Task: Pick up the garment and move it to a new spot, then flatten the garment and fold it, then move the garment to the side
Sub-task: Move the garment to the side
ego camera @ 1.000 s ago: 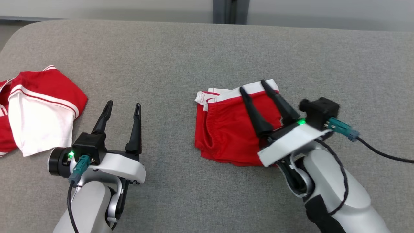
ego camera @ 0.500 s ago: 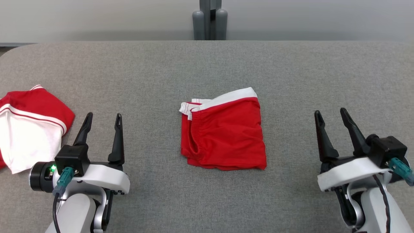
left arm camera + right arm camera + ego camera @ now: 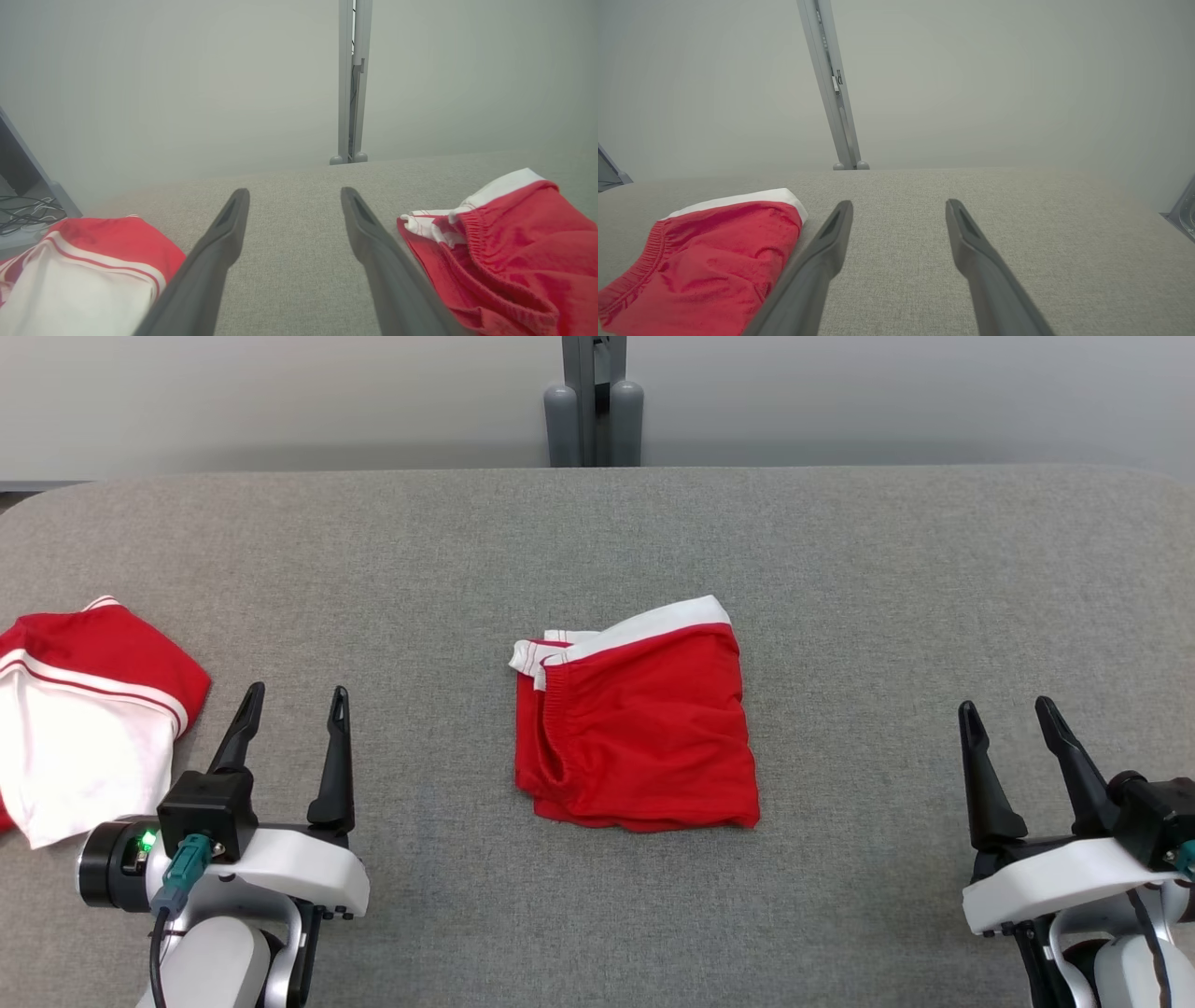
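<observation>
squarely folded, red garment (image 3: pixel 639 728) lies on grey woven table (image 3: pixel 840 569).

The garment (image 3: pixel 635 728) lies in the middle of the table (image 3: pixel 840 569), between the left gripper (image 3: pixel 297 691) and right gripper (image 3: pixel 1005 705), a cloth (image 3: pixel 84 728) lies at the left edge beside the left gripper, and a post (image 3: pixel 593 401) stands behind.
</observation>
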